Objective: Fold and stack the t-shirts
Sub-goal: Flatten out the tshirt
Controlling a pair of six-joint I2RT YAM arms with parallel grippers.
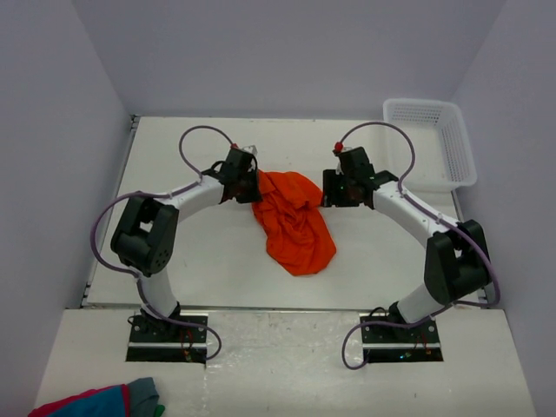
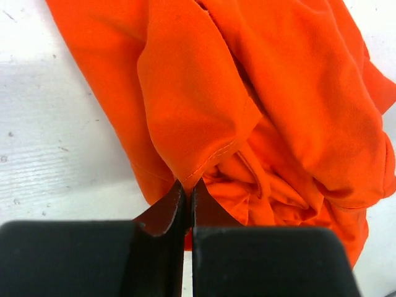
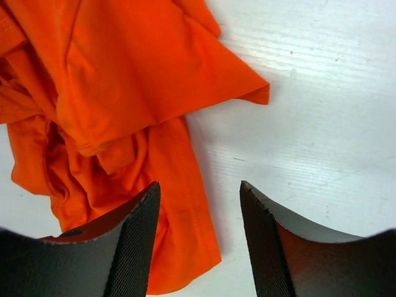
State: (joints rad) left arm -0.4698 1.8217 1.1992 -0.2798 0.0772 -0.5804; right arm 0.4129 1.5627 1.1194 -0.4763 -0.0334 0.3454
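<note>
One bright orange t-shirt (image 1: 295, 221) lies crumpled in a heap on the white table between both arms. My left gripper (image 1: 252, 187) is at the heap's upper left edge. In the left wrist view it (image 2: 187, 184) is shut on a stitched hem fold of the t-shirt (image 2: 247, 93), and cloth rises from between the tips. My right gripper (image 1: 330, 191) is at the upper right edge. In the right wrist view it (image 3: 199, 189) is open, straddling a hemmed edge of the t-shirt (image 3: 124, 80) that lies flat under its left finger (image 3: 139, 235); the right finger is over bare table.
A white plastic basket (image 1: 432, 143) stands at the back right corner of the table. A red, blue and grey cloth bundle (image 1: 100, 401) lies on the near ledge at the bottom left. Walls close in the left, back and right sides.
</note>
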